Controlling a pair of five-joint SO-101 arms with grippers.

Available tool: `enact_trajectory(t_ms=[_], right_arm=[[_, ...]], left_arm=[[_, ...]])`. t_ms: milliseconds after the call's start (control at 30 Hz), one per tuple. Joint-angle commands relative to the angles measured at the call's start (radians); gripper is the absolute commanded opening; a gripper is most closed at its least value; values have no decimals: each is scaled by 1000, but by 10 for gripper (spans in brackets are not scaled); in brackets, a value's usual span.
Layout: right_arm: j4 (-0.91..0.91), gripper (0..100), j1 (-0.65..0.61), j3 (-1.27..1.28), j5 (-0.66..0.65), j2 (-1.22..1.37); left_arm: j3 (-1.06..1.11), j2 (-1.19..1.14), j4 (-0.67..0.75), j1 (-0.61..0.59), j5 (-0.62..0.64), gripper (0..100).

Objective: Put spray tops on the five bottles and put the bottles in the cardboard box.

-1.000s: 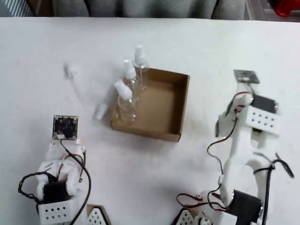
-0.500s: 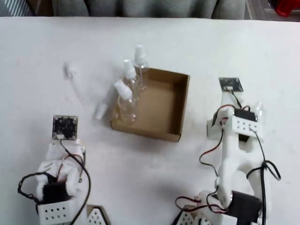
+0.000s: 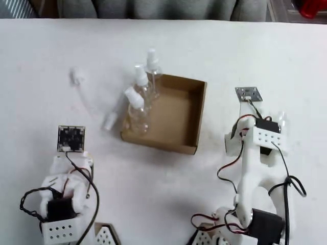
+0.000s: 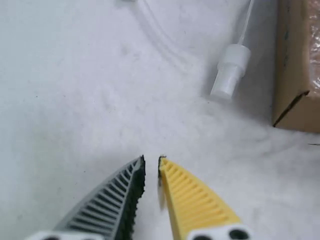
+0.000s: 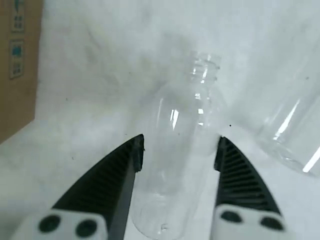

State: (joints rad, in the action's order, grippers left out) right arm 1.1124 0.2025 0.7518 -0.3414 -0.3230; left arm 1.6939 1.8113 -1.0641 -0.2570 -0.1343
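A clear bottle (image 5: 181, 145) without a top lies on the white table between the fingers of my right gripper (image 5: 179, 146), which is open with one finger on each side of it. A second open-necked bottle (image 5: 294, 134) lies just beside it. The cardboard box (image 3: 176, 115) sits mid-table, with three capped bottles (image 3: 139, 104) standing along its left side. A loose spray top (image 4: 229, 72) with its tube lies by the box corner (image 4: 296, 70), ahead of my left gripper (image 4: 151, 161), which is shut and empty. Another spray top (image 3: 76, 77) lies farther left.
The left arm (image 3: 64, 199) is folded at the near left edge and the right arm (image 3: 255, 138) stands right of the box. The box's right half is bare cardboard. Open white table stretches behind the box and between the arms.
The right arm has drawn back toward the near edge and swung slightly left, lowering over the bottles. The left arm, the box and the spray tops have not moved.
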Motion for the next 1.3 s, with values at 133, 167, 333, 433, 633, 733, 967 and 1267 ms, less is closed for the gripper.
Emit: enact_trajectory(t_ms=[133,167,333,433,633,733,967,1267], right_arm=[[27,270,39,-29,-12,-24],[27,286,38,-26,-12,-24],[-30,236,-10,38,-14,-24],[-48,207,-13,54,-14,-24],[-50,156,-13,64,-14,-22],[-150,79,-12,115,-11,-22],[-303,23,-10,187,-14,-24],[-306,20,-10,193,-14,-22]], left_arm=[[0,-4,6,-7,-11,57],[0,-4,6,-7,-11,57],[0,-4,6,-8,-11,57],[0,-4,6,-8,-11,57],[0,-4,6,-8,-11,57],[0,-4,8,-8,-11,57],[0,-4,8,-10,-11,55],[-20,-2,9,-10,-11,54]])
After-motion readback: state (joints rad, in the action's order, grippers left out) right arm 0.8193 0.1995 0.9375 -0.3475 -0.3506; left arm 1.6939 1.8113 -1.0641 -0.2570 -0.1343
